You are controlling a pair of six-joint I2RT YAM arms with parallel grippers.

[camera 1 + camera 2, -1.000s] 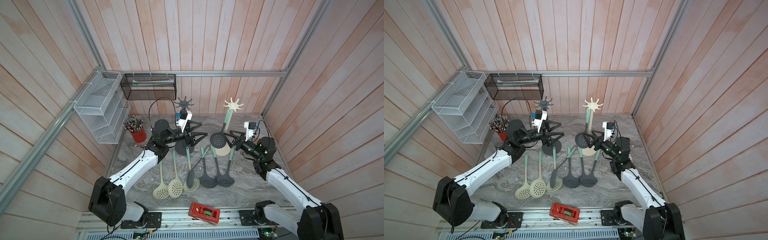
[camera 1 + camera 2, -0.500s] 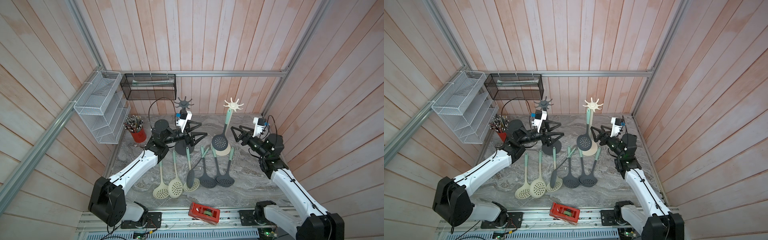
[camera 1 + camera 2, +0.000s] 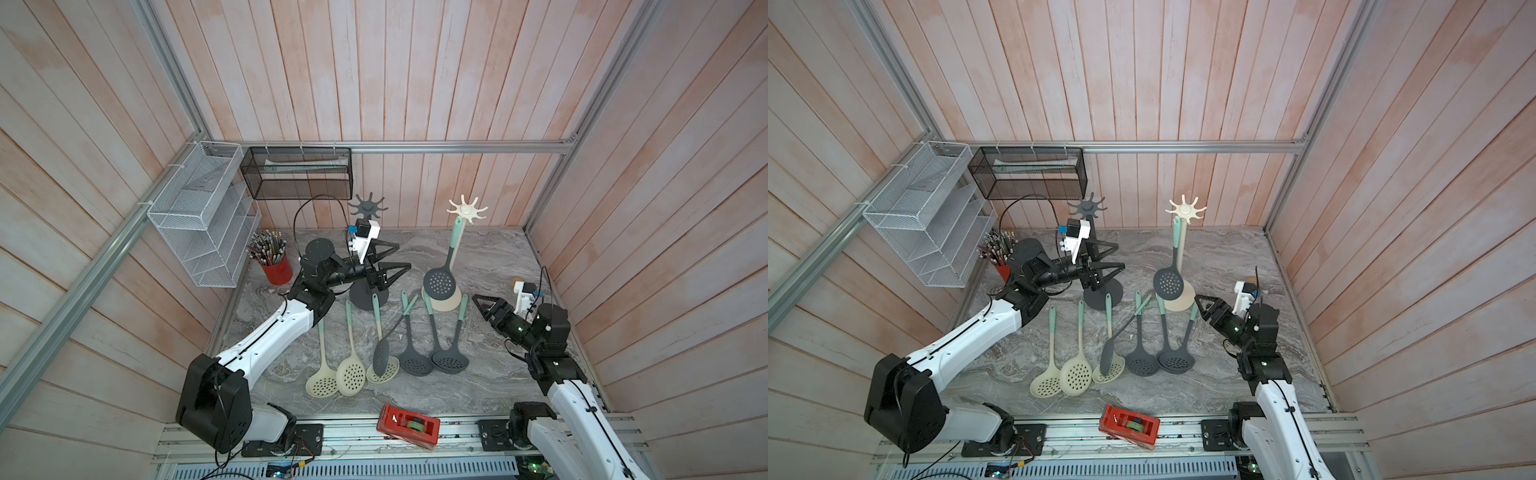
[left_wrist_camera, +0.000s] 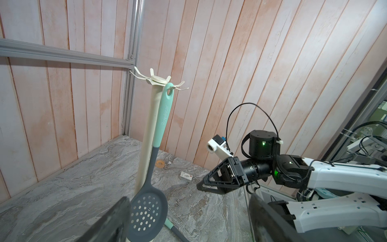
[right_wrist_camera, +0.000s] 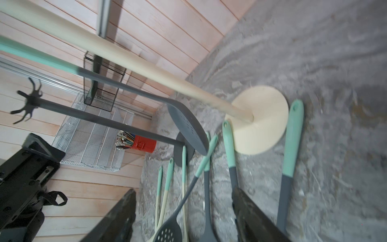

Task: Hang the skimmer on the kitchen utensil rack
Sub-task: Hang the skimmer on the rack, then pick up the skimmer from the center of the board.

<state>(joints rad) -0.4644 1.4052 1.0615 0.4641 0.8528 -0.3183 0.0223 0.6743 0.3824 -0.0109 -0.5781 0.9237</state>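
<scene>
On the grey marble surface, the left jaws stand released and empty by the dark rack; a careless swing could topple it. The skimmer hangs from a hook of the cream rack and may slip off if nudged by the right jaws, parted and empty, just right.

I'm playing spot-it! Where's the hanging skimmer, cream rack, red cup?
hanging skimmer (image 3: 439,284), a top view, holed head.
cream rack (image 3: 466,210), a top view, hook crown.
red cup (image 3: 277,271), a top view, side wall.
</scene>
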